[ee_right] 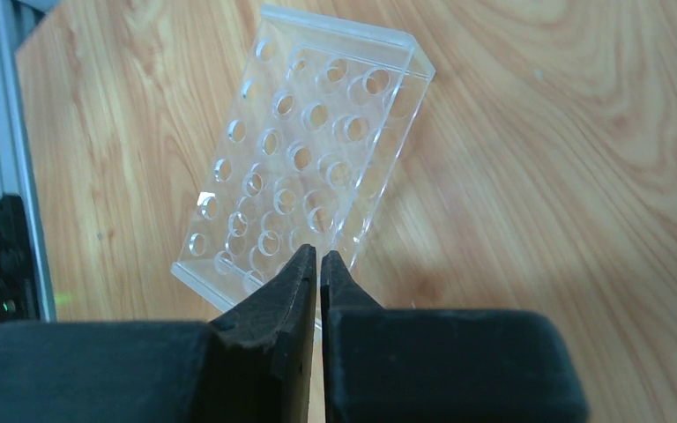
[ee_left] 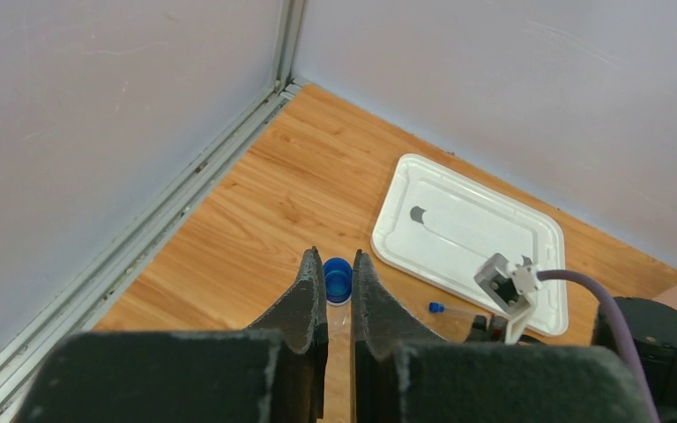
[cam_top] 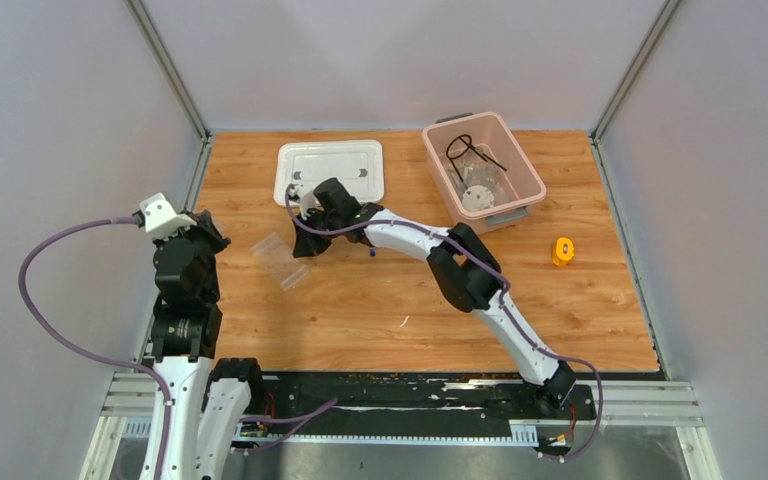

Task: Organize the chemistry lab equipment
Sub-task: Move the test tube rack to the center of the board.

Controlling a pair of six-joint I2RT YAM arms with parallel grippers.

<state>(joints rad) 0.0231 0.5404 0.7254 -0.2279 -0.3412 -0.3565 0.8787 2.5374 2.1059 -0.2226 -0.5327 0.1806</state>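
Tube rack (ee_right: 308, 150), one, left fingers (ee_left: 304, 304) gripping one blue-capped tube (ee_left: 337, 280), right fingers (ee_right: 284, 284) closed

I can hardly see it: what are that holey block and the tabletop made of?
The tube rack looks like clear, glossy hard plastic, maybe acrylic: wood grain shows through it. The table looks like wood or wood-print laminate: grain pattern, smooth satin surface.

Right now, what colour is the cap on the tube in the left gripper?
Blue cap, best seen in the left wrist view.
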